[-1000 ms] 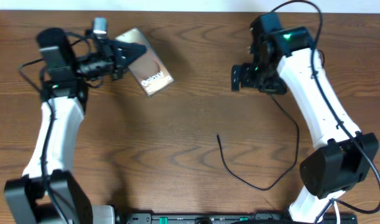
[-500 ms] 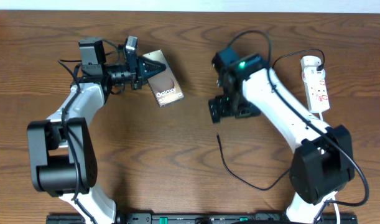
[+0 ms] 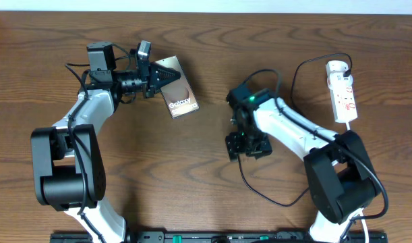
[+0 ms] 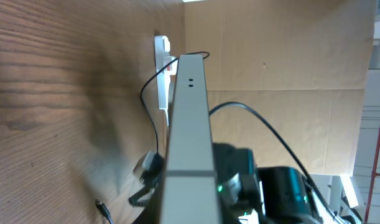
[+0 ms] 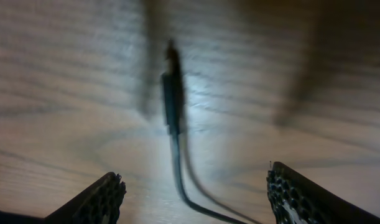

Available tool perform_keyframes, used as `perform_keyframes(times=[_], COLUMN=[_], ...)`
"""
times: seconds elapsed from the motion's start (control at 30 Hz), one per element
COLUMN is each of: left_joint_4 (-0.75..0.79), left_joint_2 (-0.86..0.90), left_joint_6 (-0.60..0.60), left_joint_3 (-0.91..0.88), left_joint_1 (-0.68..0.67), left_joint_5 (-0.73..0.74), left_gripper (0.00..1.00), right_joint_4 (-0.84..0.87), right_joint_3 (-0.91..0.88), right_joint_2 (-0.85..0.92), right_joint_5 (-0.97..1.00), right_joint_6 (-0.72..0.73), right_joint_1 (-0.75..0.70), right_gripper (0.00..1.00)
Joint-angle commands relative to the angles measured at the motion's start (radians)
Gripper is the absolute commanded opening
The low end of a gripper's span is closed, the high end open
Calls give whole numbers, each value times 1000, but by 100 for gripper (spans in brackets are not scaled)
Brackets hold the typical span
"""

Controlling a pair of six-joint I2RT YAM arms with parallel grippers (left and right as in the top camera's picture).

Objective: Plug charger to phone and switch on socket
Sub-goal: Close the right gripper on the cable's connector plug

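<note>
Three steps remain, and the connector is not yet in hand

**Overhead.** Just right of the centre of the brown wooden table (image 3: pixel 158 169), the right gripper (image 3: pixel 248 145) hangs pointing down. It is over the spot where the charger (image 3: pixel 273 201), a long thin black cable, comes to its end. The slack loops off toward 5 o'clock. At 11 o'clock the left gripper (image 3: pixel 162 72) is clamped on the upper end of the phone (image 3: pixel 181 98), a small flat light-tan slab with a darker brown circle and white "Galaxy" lettering. Its free end points toward 5 o'clock. The socket (image 3: pixel 343 91), a narrow white power strip with red markings, lies well apart at 2 o'clock.

**Left wrist.** The phone runs out edge-on, showing a pale grey rim with two tiny dots, and I cannot make out a port. This gripper's own fingers do not show here. The socket stands at 11 o'clock. A thin dark end at 7 o'clock is probably the connector tip (image 4: pixel 102 210).

**Right wrist.** The fingers (image 5: pixel 106 196) are spread wide at the lower corners and grip nothing. The blurred connector lies on the wood at 12 o'clock, ahead of the gap, with its cable trailing back toward 6.

The step in hand looks like the grasp of the connector. The next move calls for a descent centred on it, closing on the stiff body rather than the limp cable so that it stays straight for insertion. Nothing lies between connector and phone. The dragging loop could twist the grip. Whether the socket's switch is on cannot be told.
</note>
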Motion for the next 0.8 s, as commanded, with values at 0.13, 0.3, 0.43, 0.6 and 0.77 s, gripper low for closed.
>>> perform_keyframes(times=[0.13,0.3,0.43,0.6,0.77], left_joint_4=[5,5,5,5,5], left_joint_2=[-6,-6,-6,-6,-6], left_joint_6=[18,18,18,18,18], left_joint_3=[9,9,9,9,9], left_joint_1=[-4,-4,-4,-4,-4], left_joint_5=[48,48,48,48,48], left_gripper=[7,7,7,7,7], right_joint_4=[31,53,73,84,84], right_joint_3=[-12,-13,-13,-13,-14], right_joint_2=[-1,-1,-1,-1,-1], right_joint_5=[-3,41,47,83,106], right_joint_6=[50,84,84,111,120], right_joint_1=[41,39,40,40,40], right_gripper=[63,63,52,46,42])
